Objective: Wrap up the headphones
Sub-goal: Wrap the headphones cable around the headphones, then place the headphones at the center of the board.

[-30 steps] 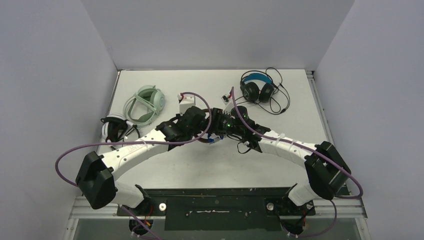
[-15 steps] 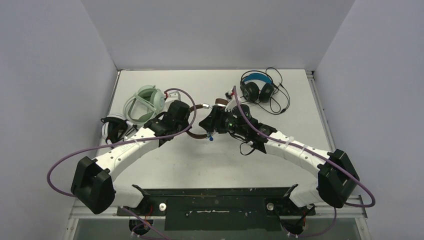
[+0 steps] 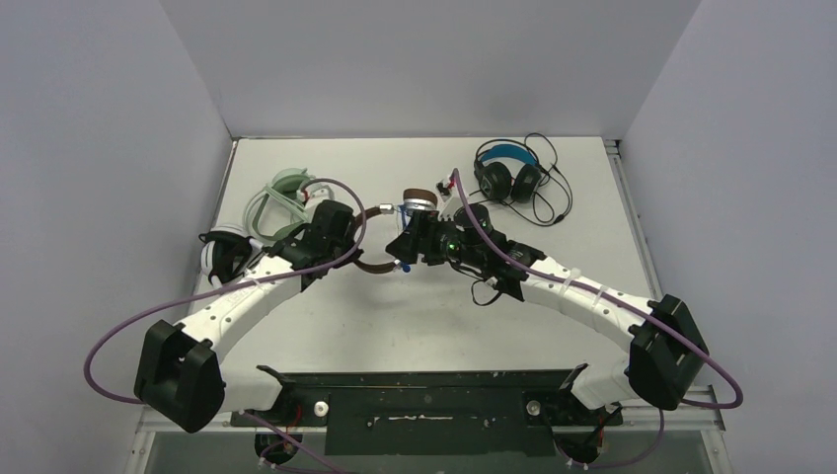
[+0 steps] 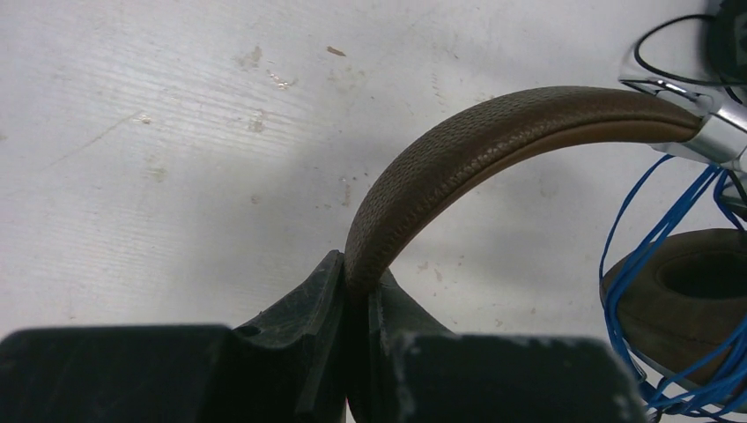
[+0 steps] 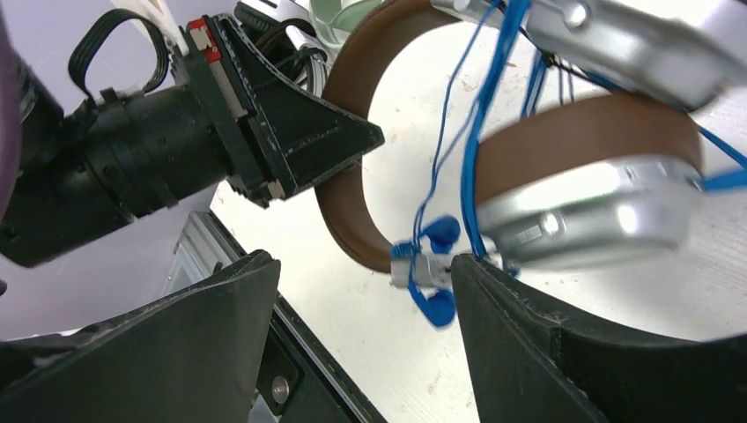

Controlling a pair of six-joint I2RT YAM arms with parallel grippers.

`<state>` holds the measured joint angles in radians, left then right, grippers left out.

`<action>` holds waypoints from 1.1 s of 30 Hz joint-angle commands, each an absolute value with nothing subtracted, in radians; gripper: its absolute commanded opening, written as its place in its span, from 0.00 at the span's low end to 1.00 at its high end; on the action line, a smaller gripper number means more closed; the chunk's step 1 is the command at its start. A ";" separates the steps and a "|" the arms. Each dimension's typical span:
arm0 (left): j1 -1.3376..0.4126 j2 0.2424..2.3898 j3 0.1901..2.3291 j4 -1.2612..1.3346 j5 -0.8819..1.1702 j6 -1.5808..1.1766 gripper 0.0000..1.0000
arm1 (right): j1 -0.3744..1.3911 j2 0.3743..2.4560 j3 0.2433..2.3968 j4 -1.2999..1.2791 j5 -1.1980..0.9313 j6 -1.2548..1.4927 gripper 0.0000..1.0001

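Scuffed white table [image 3: 415, 321], plain grey walls.
Left gripper [image 4: 359, 280] pinches the brown headphones [image 4: 493, 132] by their curved, pebbled headband; right gripper [image 5: 366, 269] gapes wide, thin blue cord [image 5: 440, 232] between its fingers.

4 headsets and 1 table [image 3: 592, 178]. 1 brown headset [image 4: 493, 132] sits between the 2 grippers. 1 mint green headset [image 3: 281, 190] and 1 white-and-black headset [image 3: 215, 247] are beside the left gripper [image 3: 352, 233]. 1 black headset [image 3: 506, 170] is beyond the right gripper [image 3: 400, 247]. 2 arms.

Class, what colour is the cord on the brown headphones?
The cord is blue, clearest in the right wrist view.
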<state>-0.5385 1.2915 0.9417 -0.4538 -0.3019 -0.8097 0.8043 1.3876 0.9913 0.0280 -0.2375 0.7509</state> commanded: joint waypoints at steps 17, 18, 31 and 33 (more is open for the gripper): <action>-0.331 1.140 0.699 -0.453 -0.359 -1.094 0.00 | 0.805 1.335 0.963 0.064 -0.278 0.667 0.83; -0.317 1.145 0.691 -0.449 -0.355 -1.100 0.00 | 0.803 1.331 0.958 0.064 -0.276 0.666 0.83; -0.121 1.245 0.636 -0.327 -0.357 -1.093 0.00 | 0.759 1.272 0.928 0.033 -0.267 0.640 0.83; -0.092 1.268 0.643 -0.316 -0.365 -1.088 0.00 | 0.749 1.264 0.927 0.026 -0.267 0.637 0.83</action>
<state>-0.1413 1.2427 0.6106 -0.4313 -0.3454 -1.0710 0.7673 1.3113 0.9272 0.0200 -0.2707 0.6617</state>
